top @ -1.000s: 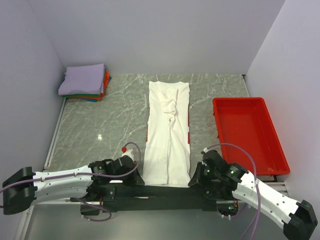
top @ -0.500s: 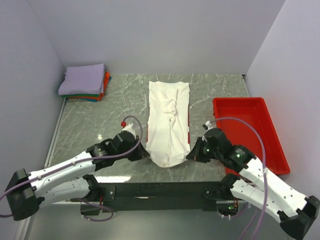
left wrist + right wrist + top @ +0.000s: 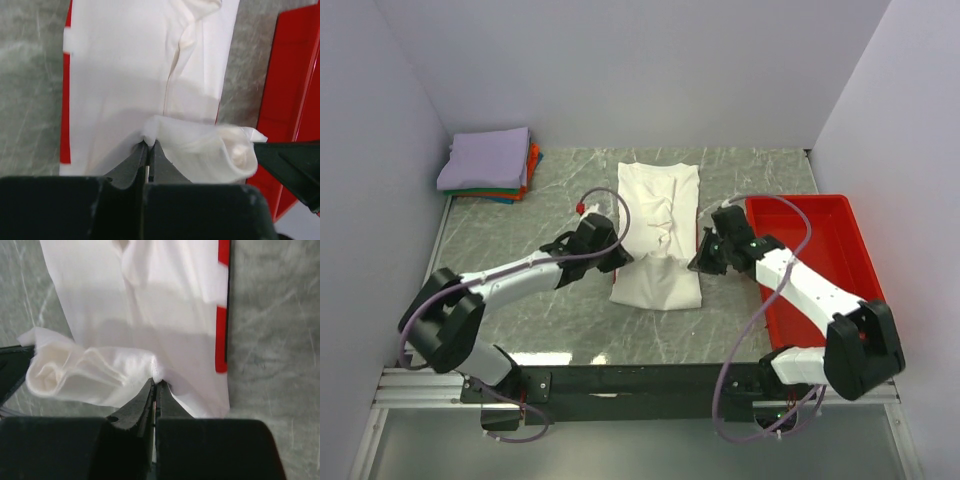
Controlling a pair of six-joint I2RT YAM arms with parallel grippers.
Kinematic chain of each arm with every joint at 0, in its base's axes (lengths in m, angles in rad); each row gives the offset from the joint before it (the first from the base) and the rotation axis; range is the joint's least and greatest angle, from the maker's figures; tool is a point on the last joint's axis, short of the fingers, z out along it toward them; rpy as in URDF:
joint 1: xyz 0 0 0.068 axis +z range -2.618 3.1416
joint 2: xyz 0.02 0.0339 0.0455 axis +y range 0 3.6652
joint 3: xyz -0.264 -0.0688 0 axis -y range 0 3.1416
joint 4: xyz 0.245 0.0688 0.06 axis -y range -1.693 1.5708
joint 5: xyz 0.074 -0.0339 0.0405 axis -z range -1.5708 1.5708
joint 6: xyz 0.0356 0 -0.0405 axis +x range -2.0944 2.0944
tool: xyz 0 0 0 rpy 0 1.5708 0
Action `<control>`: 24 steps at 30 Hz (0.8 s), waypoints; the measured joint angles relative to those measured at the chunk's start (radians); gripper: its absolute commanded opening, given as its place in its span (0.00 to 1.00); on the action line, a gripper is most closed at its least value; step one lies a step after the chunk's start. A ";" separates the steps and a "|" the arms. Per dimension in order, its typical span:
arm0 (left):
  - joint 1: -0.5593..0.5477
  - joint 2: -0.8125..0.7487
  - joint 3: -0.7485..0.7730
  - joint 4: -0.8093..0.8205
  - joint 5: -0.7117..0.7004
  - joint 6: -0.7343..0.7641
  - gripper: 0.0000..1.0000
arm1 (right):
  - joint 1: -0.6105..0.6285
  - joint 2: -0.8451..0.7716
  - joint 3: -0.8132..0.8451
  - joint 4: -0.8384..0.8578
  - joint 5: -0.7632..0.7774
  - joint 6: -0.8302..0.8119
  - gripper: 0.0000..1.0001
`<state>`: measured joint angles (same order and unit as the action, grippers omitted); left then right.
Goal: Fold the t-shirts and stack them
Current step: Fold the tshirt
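Note:
The white t-shirt [image 3: 658,225] lies lengthwise in the middle of the table, red print edges showing at its sides. Its near hem is lifted and carried over the body, sagging between my two grippers. My left gripper [image 3: 617,256] is shut on the hem's left corner [image 3: 149,134]. My right gripper [image 3: 701,256] is shut on the hem's right corner [image 3: 158,372]. The white shirt's body fills both wrist views [image 3: 145,65] [image 3: 165,300]. A stack of folded t-shirts [image 3: 487,165], lavender on top with orange, green and blue below, sits at the far left corner.
A red plastic tray [image 3: 815,265] stands at the right, close beside my right arm; its rim shows in the left wrist view [image 3: 292,75]. Walls close the table at the back and both sides. Grey marble table [image 3: 492,248] lies between the stack and the white shirt.
Both grippers have moved away from the near edge towards the back, carrying the white shirt's near hem over its body. The shirt now looks shorter.

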<state>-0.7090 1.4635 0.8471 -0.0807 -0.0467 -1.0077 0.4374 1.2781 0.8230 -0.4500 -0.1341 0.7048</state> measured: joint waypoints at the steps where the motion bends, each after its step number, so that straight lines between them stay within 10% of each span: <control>1: 0.006 0.026 0.020 0.011 -0.001 0.000 0.00 | -0.006 0.026 0.021 0.011 0.002 0.000 0.00; 24: 0.201 0.341 0.325 0.002 0.051 0.045 0.01 | -0.154 0.390 0.271 0.101 -0.031 -0.007 0.00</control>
<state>-0.5083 1.8046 1.1721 -0.0784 0.0040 -0.9627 0.2832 1.6680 1.0943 -0.3485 -0.1654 0.6975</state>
